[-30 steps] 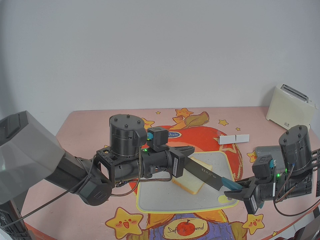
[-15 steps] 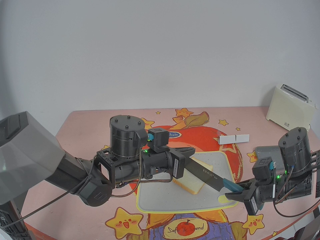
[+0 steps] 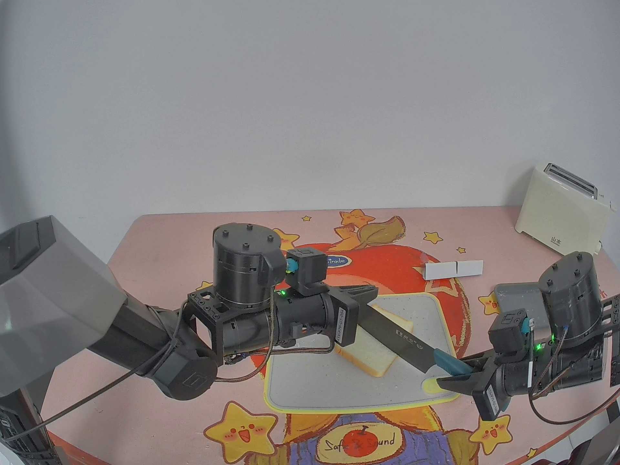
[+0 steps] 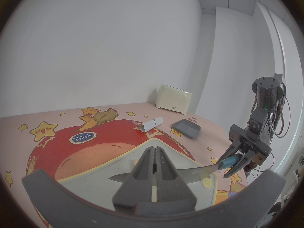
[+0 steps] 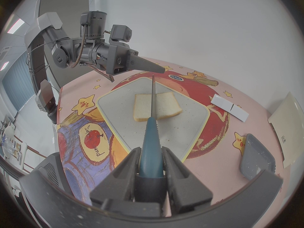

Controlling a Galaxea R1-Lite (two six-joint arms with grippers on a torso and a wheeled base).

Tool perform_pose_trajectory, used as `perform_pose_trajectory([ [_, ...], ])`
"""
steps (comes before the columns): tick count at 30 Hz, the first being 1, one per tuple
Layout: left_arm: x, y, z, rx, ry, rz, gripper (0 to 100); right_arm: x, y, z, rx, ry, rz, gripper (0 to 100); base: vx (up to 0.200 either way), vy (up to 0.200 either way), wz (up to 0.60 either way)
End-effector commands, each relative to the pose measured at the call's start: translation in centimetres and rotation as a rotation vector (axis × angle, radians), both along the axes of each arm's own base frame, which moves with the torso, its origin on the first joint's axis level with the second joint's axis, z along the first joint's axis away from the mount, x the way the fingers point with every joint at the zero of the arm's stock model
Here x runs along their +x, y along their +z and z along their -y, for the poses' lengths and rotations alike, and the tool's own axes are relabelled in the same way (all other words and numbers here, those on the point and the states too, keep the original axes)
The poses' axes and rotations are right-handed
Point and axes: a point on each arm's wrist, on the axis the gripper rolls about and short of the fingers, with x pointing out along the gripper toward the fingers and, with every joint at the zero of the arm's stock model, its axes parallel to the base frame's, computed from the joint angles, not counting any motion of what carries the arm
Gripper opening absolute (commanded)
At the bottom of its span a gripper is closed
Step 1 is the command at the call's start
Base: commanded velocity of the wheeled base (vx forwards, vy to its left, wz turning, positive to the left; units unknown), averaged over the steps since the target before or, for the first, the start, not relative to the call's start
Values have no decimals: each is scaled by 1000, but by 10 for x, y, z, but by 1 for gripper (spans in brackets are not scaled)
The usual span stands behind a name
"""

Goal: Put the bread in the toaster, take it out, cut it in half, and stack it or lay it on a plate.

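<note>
Now the fingers (image 5: 126, 168) of the right gripper (image 5: 151, 152) pinch the teal handle of the knife (image 3: 395, 338). Its blade reaches left across the middle of the bread (image 5: 164, 105); whether it touches already, I cannot tell. The fingers (image 4: 144, 165) of the left gripper (image 3: 369, 289) are pressed together on nothing, just above the blade near its tip. The bread lies flat on the cutting board (image 3: 303, 382) in the middle of the tabletop (image 3: 161, 247). I judge the slice light, soft and easily squashed, so sawing suits better than pressing. Each half wants a gentle hold at its crust edges.
</note>
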Motion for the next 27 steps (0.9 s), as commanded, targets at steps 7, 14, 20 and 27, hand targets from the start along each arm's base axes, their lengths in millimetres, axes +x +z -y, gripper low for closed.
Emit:
perform_pose_trajectory([
  [7,-1,-5,-1,11,0,-14,0,0,0,0,-1,-1,0,0,0,0,0],
  [14,1,-9,-1,19,3,-23,0,1,0,0,2,-3,1,0,0,0,0],
  [20,1,-10,-1,21,4,-24,0,1,2,0,7,-7,5,0,0,0,0],
  [27,2,-14,1,21,7,-24,0,2,4,0,17,-10,13,0,0,0,0],
])
